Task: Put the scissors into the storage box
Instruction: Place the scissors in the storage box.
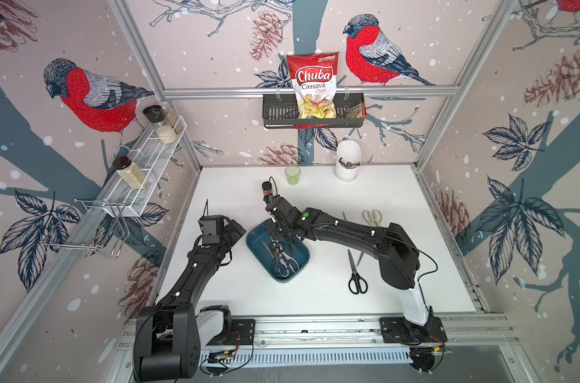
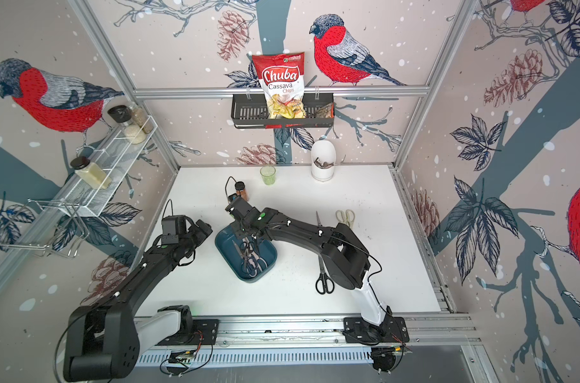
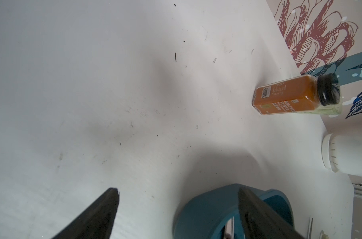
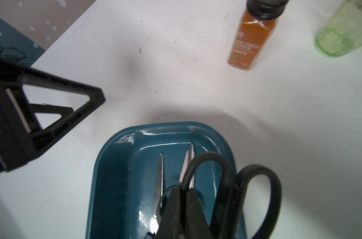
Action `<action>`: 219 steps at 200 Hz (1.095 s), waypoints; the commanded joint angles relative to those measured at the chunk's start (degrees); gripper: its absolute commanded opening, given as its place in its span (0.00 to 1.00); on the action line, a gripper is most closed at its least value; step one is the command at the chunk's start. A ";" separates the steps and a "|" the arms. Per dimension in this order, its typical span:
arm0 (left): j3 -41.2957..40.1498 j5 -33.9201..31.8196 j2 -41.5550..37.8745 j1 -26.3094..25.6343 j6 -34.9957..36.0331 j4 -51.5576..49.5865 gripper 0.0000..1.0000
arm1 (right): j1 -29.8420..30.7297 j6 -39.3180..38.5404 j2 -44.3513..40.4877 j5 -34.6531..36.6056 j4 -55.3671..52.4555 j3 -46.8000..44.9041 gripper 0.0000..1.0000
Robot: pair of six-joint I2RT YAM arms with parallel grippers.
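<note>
storage box (image 1: 256,243) part filled; right gripper (image 4: 182,192) pinches black-handled pair (image 4: 207,154) over it, left gripper (image 3: 177,189) spread; loose black pair (image 1: 355,272), cream shears (image 1: 372,217) not yet in.

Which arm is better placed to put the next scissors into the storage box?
Right. The right gripper is shut on black-handled scissors, above the storage box. The left gripper is open and empty beside it.

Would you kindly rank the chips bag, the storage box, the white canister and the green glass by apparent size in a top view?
1. chips bag and storage box: about alike, so not ranked against each other.
2. white canister.
3. green glass, the smallest.
</note>
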 commanded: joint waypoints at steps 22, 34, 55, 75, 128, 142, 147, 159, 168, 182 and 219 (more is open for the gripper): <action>-0.31 -0.28 -0.34 0.24 -0.45 1.54 0.93 | 2.20 2.27 1.35 -2.06 3.38 -2.93 0.05; -0.29 -0.10 -0.23 0.21 -0.34 1.51 0.94 | 2.17 2.82 2.18 -2.91 3.24 -3.17 0.06; -0.20 0.07 -0.17 0.20 -0.22 1.48 0.93 | 2.45 3.05 3.36 -3.51 3.27 -3.63 0.06; -0.35 -0.09 -0.35 0.19 0.02 1.20 0.93 | 2.55 3.09 4.34 -3.72 3.37 -3.58 0.07; -1.01 -0.10 -0.77 0.28 -0.14 1.38 0.94 | 2.46 3.09 6.44 -3.49 2.77 -2.32 0.15; -1.02 -0.10 -0.89 0.29 -0.11 1.29 0.94 | 2.45 3.02 6.81 -3.44 2.56 -1.90 0.17; -0.99 -0.10 -0.92 0.28 -0.08 1.29 0.94 | 2.44 3.10 6.95 -3.45 2.59 -1.86 0.18; -1.04 -0.03 -1.07 0.28 -0.07 1.20 0.94 | 2.44 3.11 7.16 -3.30 2.37 -1.60 0.22; -1.01 -0.01 -1.23 0.34 -0.07 1.11 0.94 | 2.48 3.21 7.16 -3.14 2.24 -1.45 0.24; -0.97 -0.01 -1.60 0.37 -0.02 0.89 0.93 | 2.46 3.32 7.11 -3.06 2.06 -1.22 0.29; 0.21 -0.36 -2.35 0.44 0.77 -0.24 0.94 | 1.90 3.59 4.59 -3.38 2.83 -0.96 0.44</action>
